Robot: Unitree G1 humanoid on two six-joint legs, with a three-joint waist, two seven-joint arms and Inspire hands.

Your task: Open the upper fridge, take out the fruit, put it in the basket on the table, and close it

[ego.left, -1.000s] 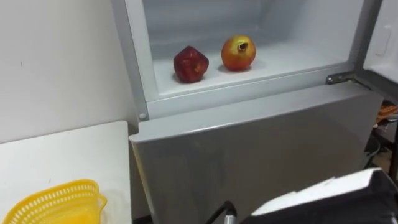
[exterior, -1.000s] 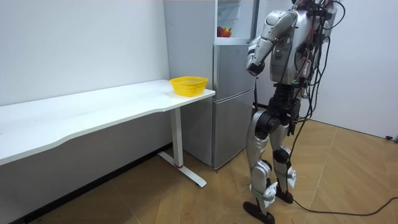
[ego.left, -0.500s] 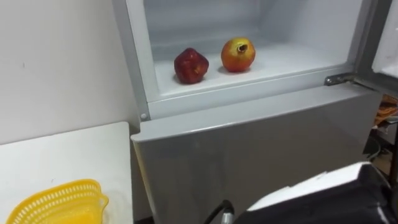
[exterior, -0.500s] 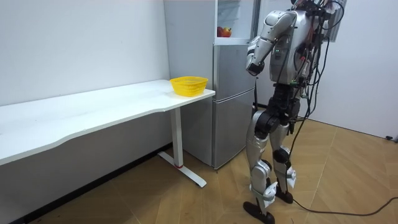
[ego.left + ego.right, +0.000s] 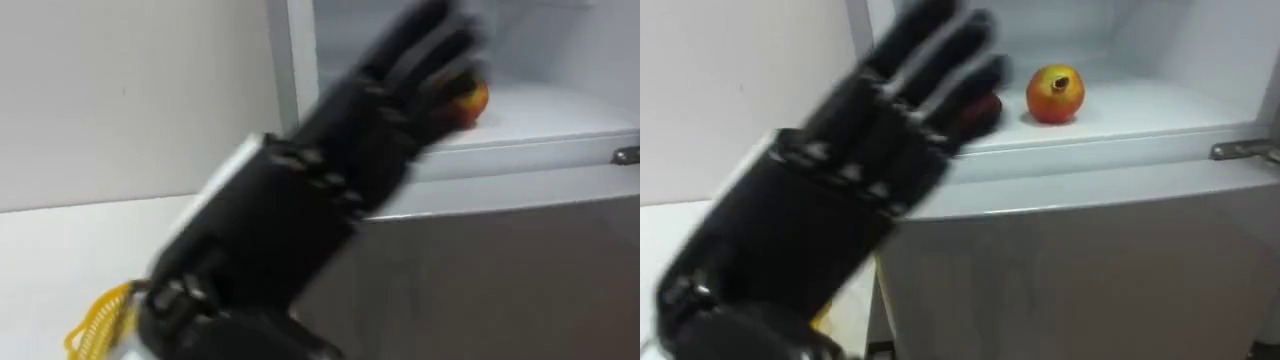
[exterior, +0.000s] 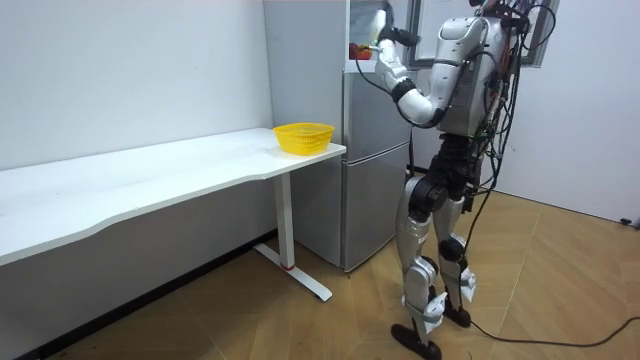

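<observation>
The left hand [image 5: 840,190] is newly rising, fingers straight and empty, at 8 o'clock of the pomegranate [image 5: 1055,93]; this firm, smooth, weighty fruit is likely wanting wrapping around its middle.

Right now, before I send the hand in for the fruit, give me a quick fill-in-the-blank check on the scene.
1. The left hand is raised toward the open ___ compartment of the fridge.
2. Its fingers are straight and it holds ___.
3. On the shelf, the pomegranate lies to the robot's ___ of the dark red fruit.
4. The yellow basket stands on the white ___.
Missing words: upper; nothing; right; table.
</observation>
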